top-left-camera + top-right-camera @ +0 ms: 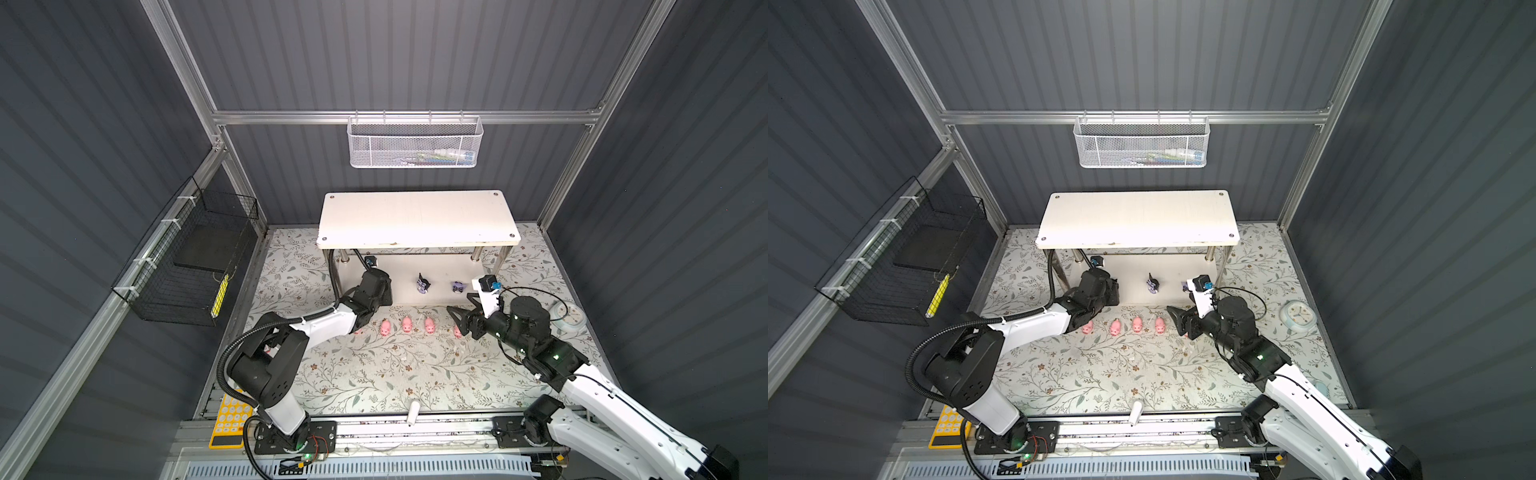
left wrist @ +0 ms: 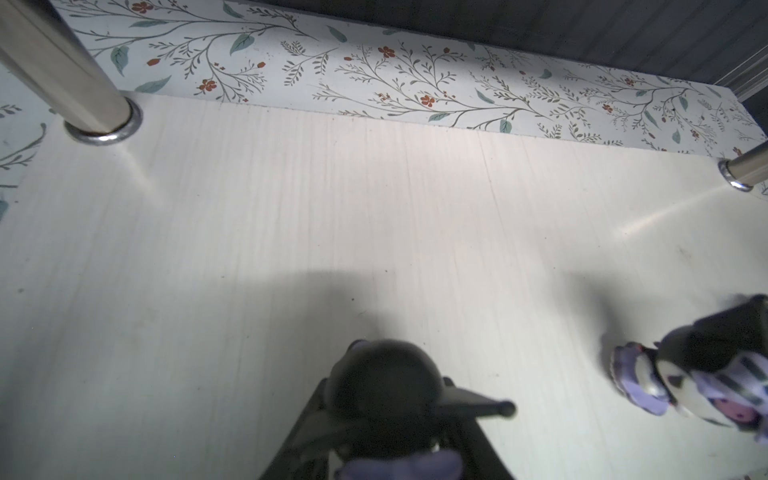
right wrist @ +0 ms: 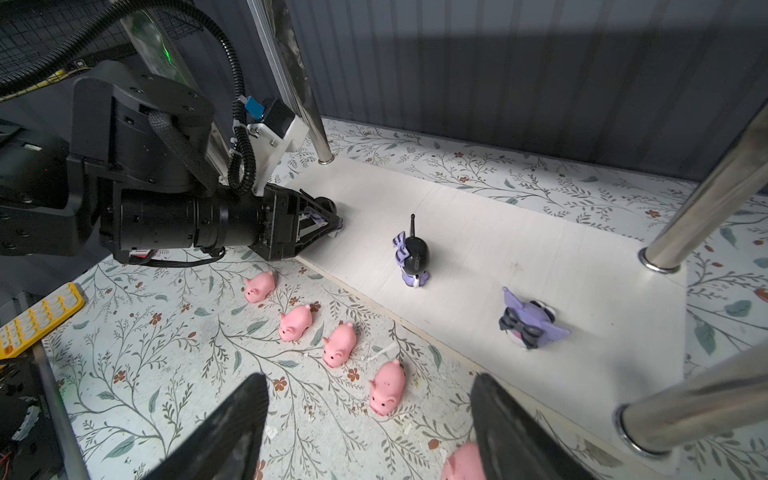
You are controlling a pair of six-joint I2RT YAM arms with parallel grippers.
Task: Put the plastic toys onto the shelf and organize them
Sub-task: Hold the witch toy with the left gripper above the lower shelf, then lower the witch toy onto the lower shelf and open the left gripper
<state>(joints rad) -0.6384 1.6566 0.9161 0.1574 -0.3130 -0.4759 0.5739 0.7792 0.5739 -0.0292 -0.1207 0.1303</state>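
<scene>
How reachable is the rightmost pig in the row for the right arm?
Likely yes: the open right gripper hangs right beside that pig, nothing between them; the left gripper holds a figurine at the shelf.

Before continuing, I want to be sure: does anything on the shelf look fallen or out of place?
Yes. The paler purple figurine on the lower board seems tipped on its side, while the black-headed figurine near it stands upright.
</scene>
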